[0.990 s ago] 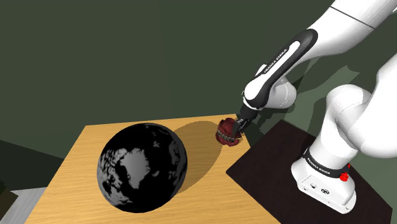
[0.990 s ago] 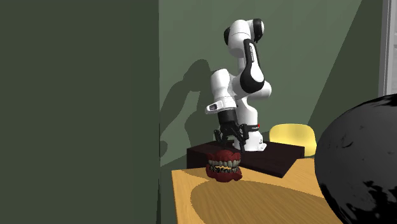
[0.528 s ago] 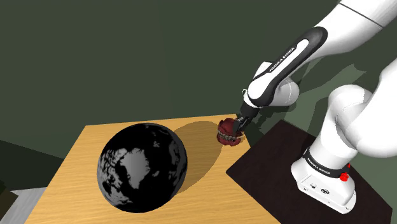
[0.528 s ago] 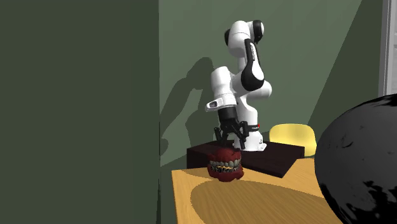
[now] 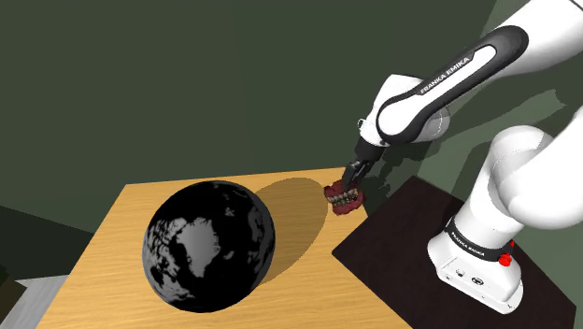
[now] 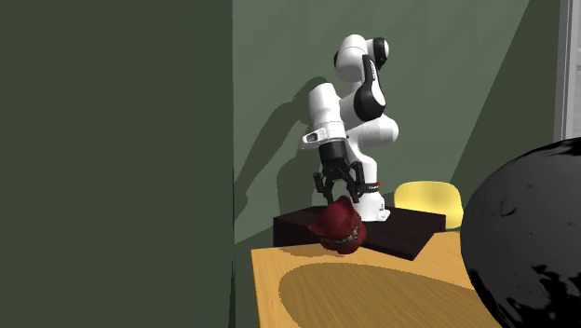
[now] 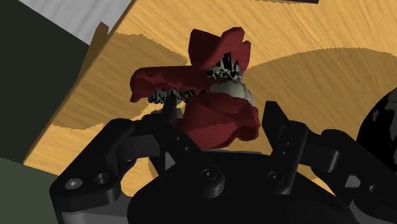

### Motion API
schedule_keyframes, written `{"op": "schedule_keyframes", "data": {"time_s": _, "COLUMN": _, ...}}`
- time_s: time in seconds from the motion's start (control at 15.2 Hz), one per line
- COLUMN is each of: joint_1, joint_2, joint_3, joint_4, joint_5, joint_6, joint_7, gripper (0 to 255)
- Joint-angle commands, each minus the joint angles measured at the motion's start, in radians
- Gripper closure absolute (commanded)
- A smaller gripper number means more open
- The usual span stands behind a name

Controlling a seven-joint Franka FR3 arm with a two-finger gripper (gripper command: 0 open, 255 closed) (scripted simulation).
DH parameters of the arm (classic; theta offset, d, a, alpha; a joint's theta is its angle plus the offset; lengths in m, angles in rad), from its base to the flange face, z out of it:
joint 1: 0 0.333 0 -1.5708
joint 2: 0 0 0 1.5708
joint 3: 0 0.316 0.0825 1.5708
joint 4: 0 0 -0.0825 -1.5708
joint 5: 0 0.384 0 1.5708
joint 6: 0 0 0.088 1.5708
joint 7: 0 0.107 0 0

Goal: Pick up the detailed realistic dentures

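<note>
A: Where are the dentures [image 5: 343, 198]?

B: At the far corner of the wooden table [image 5: 121, 220], the corner nearest the dark stand [image 5: 397, 229], right under the gripper [image 7: 222, 109]. They lean over, with the teeth turned down toward the wood. Whether they are clear of the tabletop cannot be told.

A: And the fingers [image 7: 280, 127]?

B: They pinch the dentures between them. In the wrist view one finger lies against the row of teeth. The other sits close against the dark red gum on the opposite side.

A: How should the piece handle?

B: Probably light and stiff, like hard plastic, so it would not give under the pads. The gums are rounded, so it could slip or swing, and the tilt suggests the hold is off-centre. The teeth are small and jagged and are likely the fragile part. A hold across the thick gum walls, near the middle, looks safer than one on the teeth.

A: Is anything near enough to matter?

B: A big black ball [image 5: 207, 245] stands on the same table, well apart from the dentures.

A: Any writing?

B: "FRANKA EMIKA" is in white on the black band of the arm [image 5: 456, 67], and again on the dark ring at its base. The dentures carry no label that can be read.
</note>
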Motion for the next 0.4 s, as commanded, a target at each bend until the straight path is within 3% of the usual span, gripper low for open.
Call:
{"op": "schedule_keyframes", "data": {"time_s": 0.0, "joint_1": -0.033, "joint_2": -0.045, "joint_3": 0.022, "joint_4": 0.002, "joint_5": -0.036, "joint_6": -0.047, "joint_7": 0.032, "gripper": 255}}
{"op": "schedule_keyframes", "data": {"time_s": 0.33, "joint_1": -0.068, "joint_2": -0.104, "joint_3": 0.046, "joint_4": 0.011, "joint_5": -0.072, "joint_6": -0.116, "joint_7": 0.068, "gripper": 255}}
